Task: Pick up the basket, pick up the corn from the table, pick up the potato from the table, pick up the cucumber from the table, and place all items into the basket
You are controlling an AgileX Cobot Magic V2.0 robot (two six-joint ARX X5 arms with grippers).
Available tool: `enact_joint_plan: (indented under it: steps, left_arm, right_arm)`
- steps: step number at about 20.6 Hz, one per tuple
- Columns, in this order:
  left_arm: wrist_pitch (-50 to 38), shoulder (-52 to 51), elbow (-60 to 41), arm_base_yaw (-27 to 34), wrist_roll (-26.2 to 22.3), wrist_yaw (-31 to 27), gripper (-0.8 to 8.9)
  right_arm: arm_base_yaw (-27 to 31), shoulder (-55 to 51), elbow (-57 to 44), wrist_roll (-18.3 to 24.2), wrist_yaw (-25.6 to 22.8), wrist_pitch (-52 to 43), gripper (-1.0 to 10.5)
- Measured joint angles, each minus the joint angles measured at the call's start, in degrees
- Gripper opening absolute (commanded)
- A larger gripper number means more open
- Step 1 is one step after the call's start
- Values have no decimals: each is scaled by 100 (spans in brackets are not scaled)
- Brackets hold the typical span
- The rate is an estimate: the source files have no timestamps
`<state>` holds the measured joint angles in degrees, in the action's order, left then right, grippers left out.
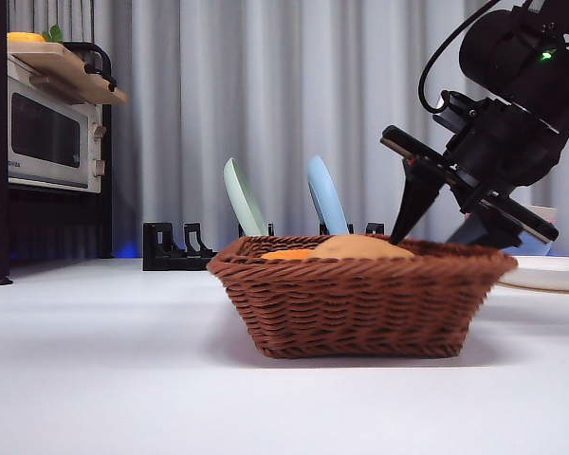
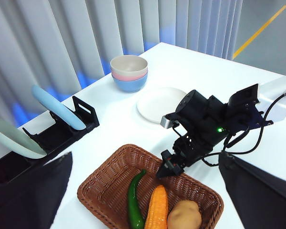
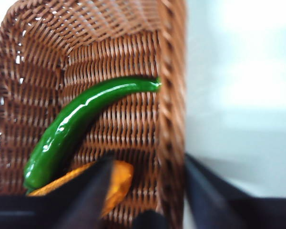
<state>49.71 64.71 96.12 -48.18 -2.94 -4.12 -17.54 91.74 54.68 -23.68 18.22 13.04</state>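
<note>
Probably light but stiff: take basket (image 1: pixel 360 313), frame centre, by braided rim; right gripper (image 1: pixel 446 213) jaws spread, empty.

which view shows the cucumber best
The right wrist view: the cucumber shows large in the left half of the frame, glossy, lying on the basket floor with only its lower end partly hidden. The left wrist view shows it whole but small, beside the corn. In the front view the basket wall hides it.
</note>
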Motion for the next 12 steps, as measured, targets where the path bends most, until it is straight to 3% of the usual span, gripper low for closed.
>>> enact_joint_plan:
  steps: [4,5,8,12]
  left_arm:
    - [221,-116,0,0,-2,-9,532]
    - [317,-173,0,0,-28,-33,433]
    - [785,-315,0,0,-92,-251,1]
    - [1176,-328,0,0,-98,-334,-8]
  right_arm:
    - [192,-546,0,243,-37,85,504]
    - [227,-807,0,302,-42,149,503]
    - [254,-1727,0,579,-42,345,481]
    - [249,-2677,2,874,-31,590,145]
